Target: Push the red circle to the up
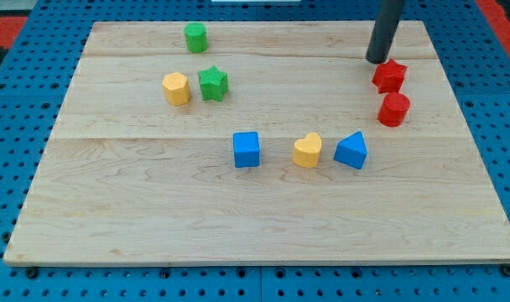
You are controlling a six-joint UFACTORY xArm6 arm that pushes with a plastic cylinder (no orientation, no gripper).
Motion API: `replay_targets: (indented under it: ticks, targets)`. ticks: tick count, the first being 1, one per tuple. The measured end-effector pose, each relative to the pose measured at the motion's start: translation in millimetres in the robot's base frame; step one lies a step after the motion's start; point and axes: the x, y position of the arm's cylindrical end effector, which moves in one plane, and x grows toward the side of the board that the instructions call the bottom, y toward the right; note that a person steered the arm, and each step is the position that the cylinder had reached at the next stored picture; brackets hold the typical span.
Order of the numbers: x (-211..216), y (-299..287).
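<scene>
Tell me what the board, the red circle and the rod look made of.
Board: pale wood, matte, judging by grain lines and plank seams. Red circle: probably moulded plastic, uniform colour with a soft sheen. Rod: dark and smooth, likely plastic or rubber, hard to tell; my tip sits just up and to the view's left of the red star, which lies above the circle.

Your red circle (pixel 394 110) sits boxed in toward the view's top: the red star (pixel 390 75) stands just above it, with my tip (pixel 377 60) at the star's upper left. Open board lies to its left; the blue triangle (pixel 351 150) stands below-left.
</scene>
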Motion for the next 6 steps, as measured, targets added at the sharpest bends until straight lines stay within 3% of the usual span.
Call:
replay_targets:
  ticks: [1,2,3,4,5,6]
  targets:
    - [-25,46]
    - [59,142]
    - [137,145]
    - [179,110]
    - [164,54]
    - [120,-22]
